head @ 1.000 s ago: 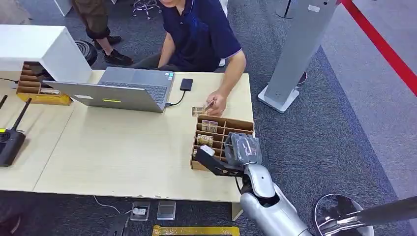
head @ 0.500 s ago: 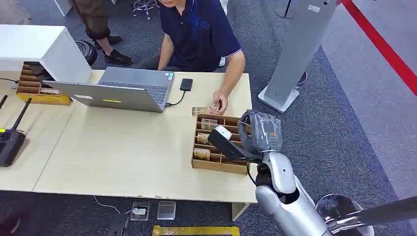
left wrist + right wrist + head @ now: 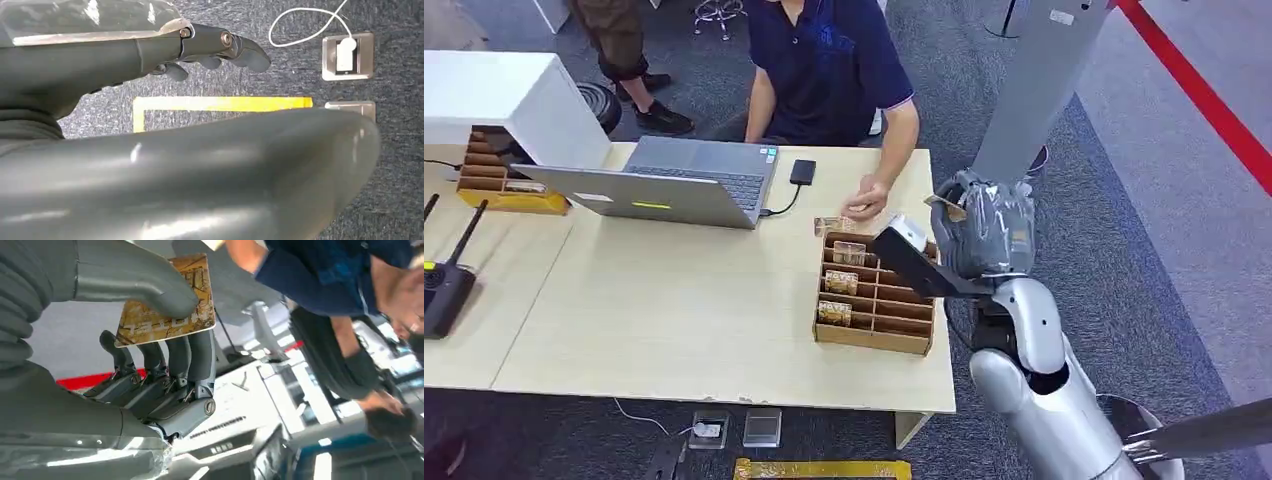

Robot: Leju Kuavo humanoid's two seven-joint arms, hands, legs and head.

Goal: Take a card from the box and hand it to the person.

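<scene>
My right hand (image 3: 984,225) hangs raised off the table's right edge, beside the far right corner of the wooden divided box (image 3: 894,310). It pinches a tan patterned card (image 3: 167,305) between thumb and fingers; a corner of the card (image 3: 944,204) peeks out above the hand. Several more cards (image 3: 840,283) stand in the box's left compartments. The person in a dark blue shirt (image 3: 834,60) sits across the table, one hand (image 3: 862,204) resting by a card lying just behind the box. My left hand (image 3: 215,47) hangs over the carpet, holding nothing, fingers loosely apart.
A grey laptop (image 3: 674,185) and a small black device (image 3: 803,171) lie behind the box. Another wooden box (image 3: 494,180) and a white case (image 3: 504,95) stand at the far left, a black radio controller (image 3: 444,285) at the left edge. A grey pillar (image 3: 1034,90) rises right of the table.
My right hand has risen from the box's near right corner, moving up and away to the right with the card. The person's hand has stayed by the card behind the box.
</scene>
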